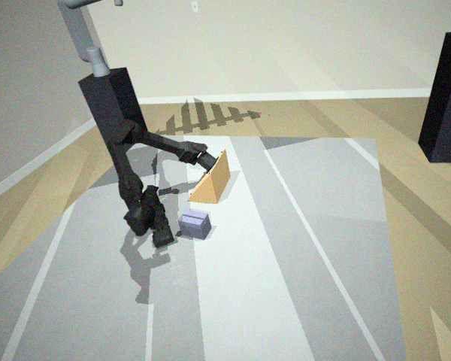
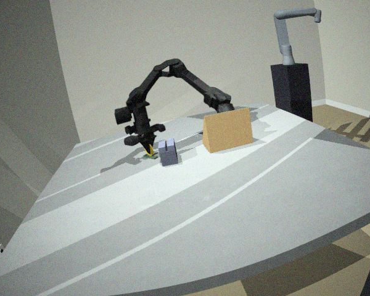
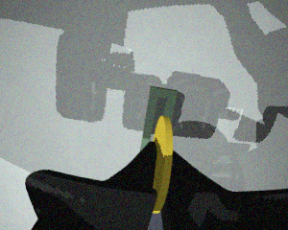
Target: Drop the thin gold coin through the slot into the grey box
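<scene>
Your gripper (image 3: 158, 207) was closed on the coin (image 3: 162, 153) standing in the holder (image 3: 162, 115); a tilted lift could have jammed it at the box (image 2: 168, 152) slot.

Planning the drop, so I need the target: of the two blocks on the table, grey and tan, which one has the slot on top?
The small grey box, beside the gripper holding the gold coin. The tan wedge-shaped block is larger and slotless.

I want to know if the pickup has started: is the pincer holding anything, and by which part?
Yes. The pincer is shut on the gold coin, gripping its two flat faces near the upper edge; the coin's lower part sits at the dark-green holder.
</scene>
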`<state>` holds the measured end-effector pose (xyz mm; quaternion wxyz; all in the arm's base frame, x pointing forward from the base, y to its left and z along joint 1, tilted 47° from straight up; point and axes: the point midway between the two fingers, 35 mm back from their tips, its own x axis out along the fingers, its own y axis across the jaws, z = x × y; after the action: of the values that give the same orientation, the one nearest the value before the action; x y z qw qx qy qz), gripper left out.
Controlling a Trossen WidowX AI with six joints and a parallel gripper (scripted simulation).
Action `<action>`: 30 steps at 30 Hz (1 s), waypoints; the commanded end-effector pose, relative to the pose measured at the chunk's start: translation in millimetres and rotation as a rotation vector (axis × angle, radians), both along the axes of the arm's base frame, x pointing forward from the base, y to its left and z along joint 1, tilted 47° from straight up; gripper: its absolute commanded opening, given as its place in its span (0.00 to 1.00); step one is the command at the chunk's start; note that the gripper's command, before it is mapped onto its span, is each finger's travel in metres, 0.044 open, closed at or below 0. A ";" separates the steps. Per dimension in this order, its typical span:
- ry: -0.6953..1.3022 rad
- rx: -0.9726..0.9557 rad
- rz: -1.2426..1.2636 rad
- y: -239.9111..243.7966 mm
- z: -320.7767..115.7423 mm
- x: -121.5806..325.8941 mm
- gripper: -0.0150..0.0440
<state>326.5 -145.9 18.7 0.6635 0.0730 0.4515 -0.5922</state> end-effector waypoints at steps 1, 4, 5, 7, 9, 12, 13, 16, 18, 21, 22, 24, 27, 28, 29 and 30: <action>-0.012 0.001 0.002 7.9 7.7 5.0 0.25; -0.012 0.002 0.003 13.5 12.7 6.4 0.25; -0.012 0.002 0.003 15.4 14.3 6.9 0.25; -0.012 0.003 0.003 19.0 17.6 7.6 0.25; -0.012 0.003 0.003 22.7 21.0 8.3 0.25; -0.012 0.003 0.003 28.2 26.1 9.2 0.25; -0.012 0.004 0.003 30.1 27.8 9.4 0.25; -0.012 0.004 0.003 35.5 33.0 10.0 0.25; -0.012 0.003 0.003 39.2 36.5 10.2 0.25; -0.012 0.003 0.003 44.6 41.8 10.5 0.25; -0.012 0.003 0.003 46.4 43.6 10.5 0.25; -0.011 0.002 0.002 50.0 47.3 10.5 0.25; -0.011 0.002 0.002 55.4 52.8 10.4 0.25; -0.011 0.001 0.002 57.2 54.6 10.3 0.25; -0.011 0.001 0.002 59.0 56.5 10.2 0.25; -0.011 0.000 0.002 60.5 58.0 10.1 0.25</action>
<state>335.2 -91.7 70.5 0.6649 0.0721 0.4500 -0.5918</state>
